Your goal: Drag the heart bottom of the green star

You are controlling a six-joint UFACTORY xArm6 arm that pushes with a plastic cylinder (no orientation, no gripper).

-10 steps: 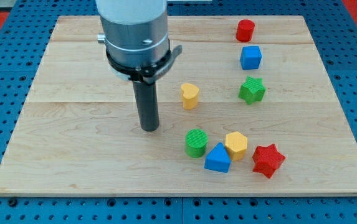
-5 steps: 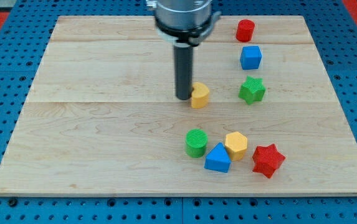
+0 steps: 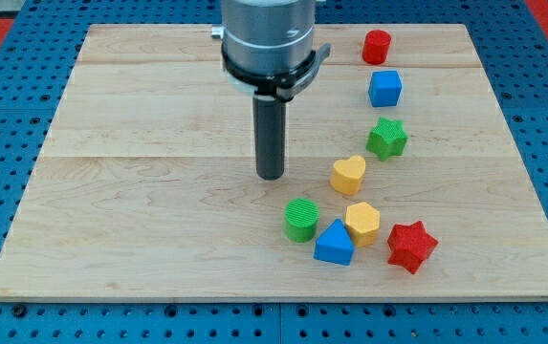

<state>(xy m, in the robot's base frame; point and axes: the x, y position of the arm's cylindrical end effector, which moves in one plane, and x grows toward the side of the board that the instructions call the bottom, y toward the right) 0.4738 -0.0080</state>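
The yellow heart (image 3: 348, 175) lies on the wooden board, below and to the left of the green star (image 3: 386, 139), apart from it. My tip (image 3: 271, 176) stands on the board to the left of the heart, with a clear gap between them. The rod hangs from a grey cylinder at the view's top.
A red cylinder (image 3: 377, 46) and a blue cube (image 3: 384, 88) sit above the star. Below the heart are a green cylinder (image 3: 301, 219), a blue triangular block (image 3: 335, 243), a yellow hexagon (image 3: 362, 223) and a red star (image 3: 411, 246). The board (image 3: 130, 191) lies on a blue pegboard.
The heart has slid down and to the right, nearer the green star's lower left. My tip went from mid-left to the heart's left side, then drew back slightly left and down.
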